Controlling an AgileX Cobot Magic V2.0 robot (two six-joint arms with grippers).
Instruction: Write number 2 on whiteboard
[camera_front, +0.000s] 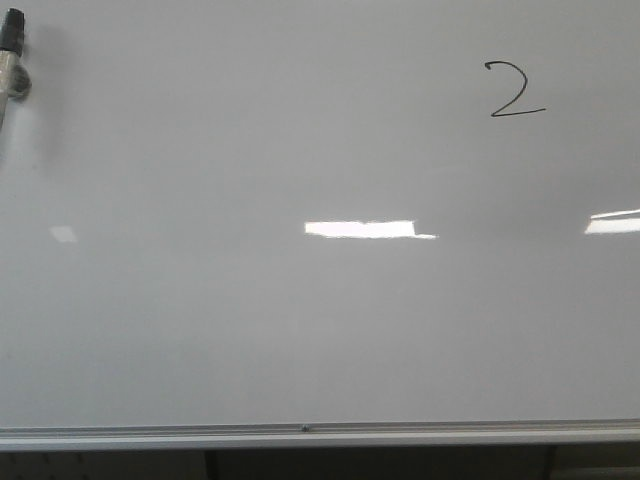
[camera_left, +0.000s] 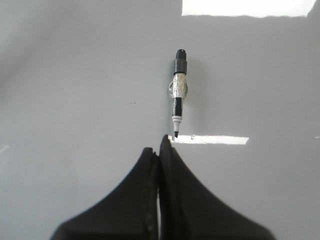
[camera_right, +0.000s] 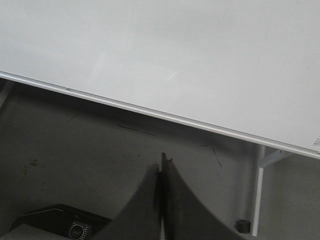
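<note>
Left gripper (camera_left: 159, 145): jaws pressed together, empty, just short of the marker (camera_left: 178, 92) tip. Right gripper (camera_right: 161, 167): jaws pressed together, empty, over the floor (camera_right: 75, 150). The number 2 (camera_front: 515, 90) is written upper right on the whiteboard (camera_front: 300, 330). Marker label unreadable.

Number 2 (camera_front: 516, 90): a small digit drawn in a thin black line, with a curled hook at the top, a diagonal stroke and a flat base stroke; it is seen in the upper right part of the board in the front view, well apart from the bottom rail.
Whiteboard (camera_front: 200, 330): a very large glossy white-grey surface by which nearly the whole front view is filled; a silver metal rail is carried along its lower edge; bright rectangular light reflections are shown on its face.
</note>
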